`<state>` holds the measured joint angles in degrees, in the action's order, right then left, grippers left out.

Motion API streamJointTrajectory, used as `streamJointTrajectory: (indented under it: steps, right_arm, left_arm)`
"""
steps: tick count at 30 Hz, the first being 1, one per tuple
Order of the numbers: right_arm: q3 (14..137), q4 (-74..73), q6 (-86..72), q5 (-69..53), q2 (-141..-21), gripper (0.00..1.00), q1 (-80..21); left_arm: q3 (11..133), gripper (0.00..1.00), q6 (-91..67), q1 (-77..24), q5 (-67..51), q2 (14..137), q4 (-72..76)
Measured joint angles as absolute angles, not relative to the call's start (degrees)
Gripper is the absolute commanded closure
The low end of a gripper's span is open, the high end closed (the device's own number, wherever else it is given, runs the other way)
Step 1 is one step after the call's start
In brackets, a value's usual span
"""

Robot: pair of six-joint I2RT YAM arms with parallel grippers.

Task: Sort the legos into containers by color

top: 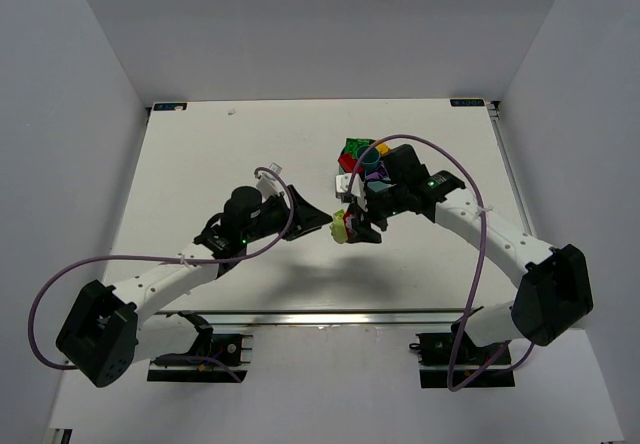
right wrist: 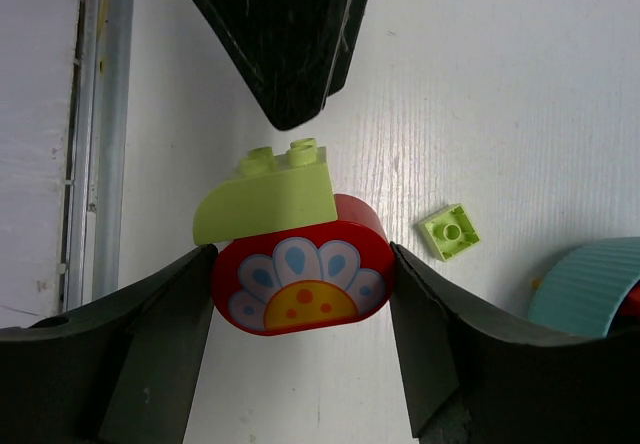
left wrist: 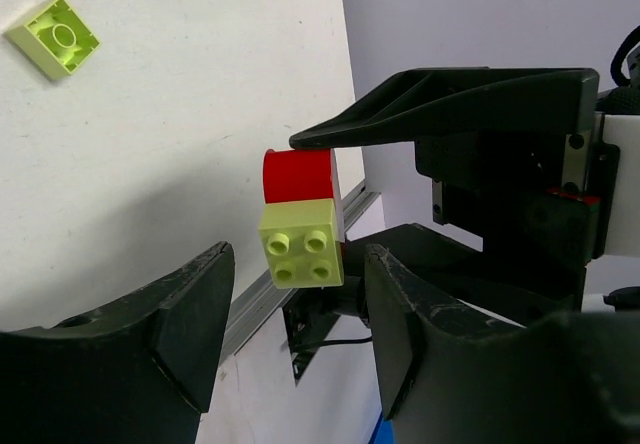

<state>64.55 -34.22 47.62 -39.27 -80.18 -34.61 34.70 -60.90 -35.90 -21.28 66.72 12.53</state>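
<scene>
Right gripper [right wrist: 300, 289]: closed on the red brick [right wrist: 300, 279], which bears a flower print. Both inner jaw faces press its rounded ends, so the brick's long axis runs straight across from jaw to jaw. By the top view the brick appears to be held clear of the worktop [top: 220, 164], at the centre of the frame between the two arms.

Lime brick [right wrist: 270, 199]: stuck onto the red one. In the right wrist view it sits on the upper side, with its studs pointing to the top of the frame.

Left gripper [left wrist: 295, 284]: jaws stand apart, holding nothing. In the left wrist view the lime brick lies dead ahead, centred between the lines of the two jaws, with its four studs facing the camera. The right wrist view shows a left jaw tip just short of those studs, with no contact visible.

Assessment: the two colours must be split before sorting. The left arm is the only free one and is already lined up, so it should advance and close on the lime brick.

Elsewhere: a flat lime brick [right wrist: 449, 232] lies on the worktop. The teal bowl [right wrist: 590, 284] is at the lower right edge of the right wrist view.
</scene>
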Motion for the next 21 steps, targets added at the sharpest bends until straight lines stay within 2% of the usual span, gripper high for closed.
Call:
streamJointTrajectory:
  steps: [8,15,18,19,21]
  right_arm:
    - [64.6,-32.6,46.3,-39.0,-80.2,0.99,-36.2]
    - [64.6,-31.3,45.3,-38.7,-80.2,1.00,-37.6]
    - [64.6,-31.2,45.1,-38.7,-80.2,1.00,-37.8]
    - [64.6,-31.2,45.1,-38.7,-80.2,1.00,-38.0]
    - [64.6,-31.3,45.0,-38.3,-80.2,0.99,-38.0]
  left_arm:
    - [34.7,0.37,-60.9,-36.8,-21.4,67.4,13.6]
    - [35.3,0.42,-60.9,-37.3,-21.4,69.1,14.0]
    - [35.3,0.51,-60.9,-37.3,-21.5,69.1,14.0]
    - [35.3,0.60,-60.8,-37.3,-21.4,69.2,13.9]
    - [35.4,0.69,-60.8,-37.2,-21.4,69.5,14.0]
